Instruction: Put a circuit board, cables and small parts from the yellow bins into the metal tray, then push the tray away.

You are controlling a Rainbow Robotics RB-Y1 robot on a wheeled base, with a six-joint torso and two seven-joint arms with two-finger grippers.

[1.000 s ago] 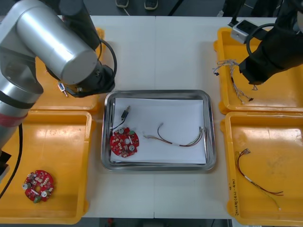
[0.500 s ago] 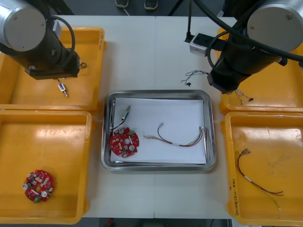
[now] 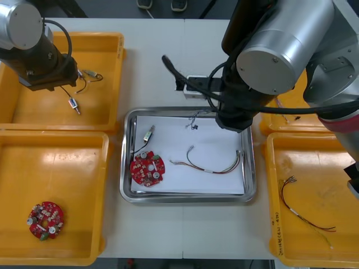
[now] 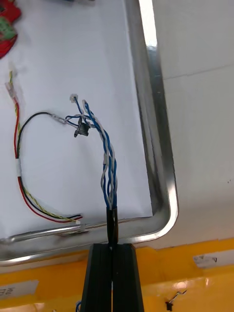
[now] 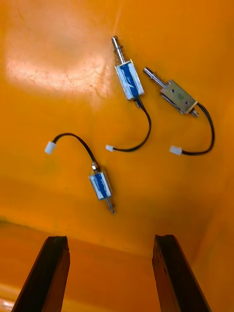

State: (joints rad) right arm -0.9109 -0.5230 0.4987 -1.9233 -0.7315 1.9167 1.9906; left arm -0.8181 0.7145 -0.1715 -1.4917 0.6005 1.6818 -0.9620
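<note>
Front view: the right arm (image 3: 269, 50) hangs over the metal tray's (image 3: 127, 168) far rim, with a twisted blue and white cable (image 3: 193, 120) dangling below it. Right wrist view: the right gripper (image 4: 112, 249) is clenched on that cable, which trails ahead over the tray. Left wrist view: the left gripper (image 5: 111, 243) stands spread; small metal parts (image 5: 101, 186) lie in a yellow bin (image 5: 48, 48) beyond its fingertips (image 5: 51, 263).

A light table (image 3: 147, 67) is seen, crossed by a thin seam (image 3: 184, 39) running front to back; beyond its far edge, what may be dark floor (image 3: 120, 8) is glimpsed.
</note>
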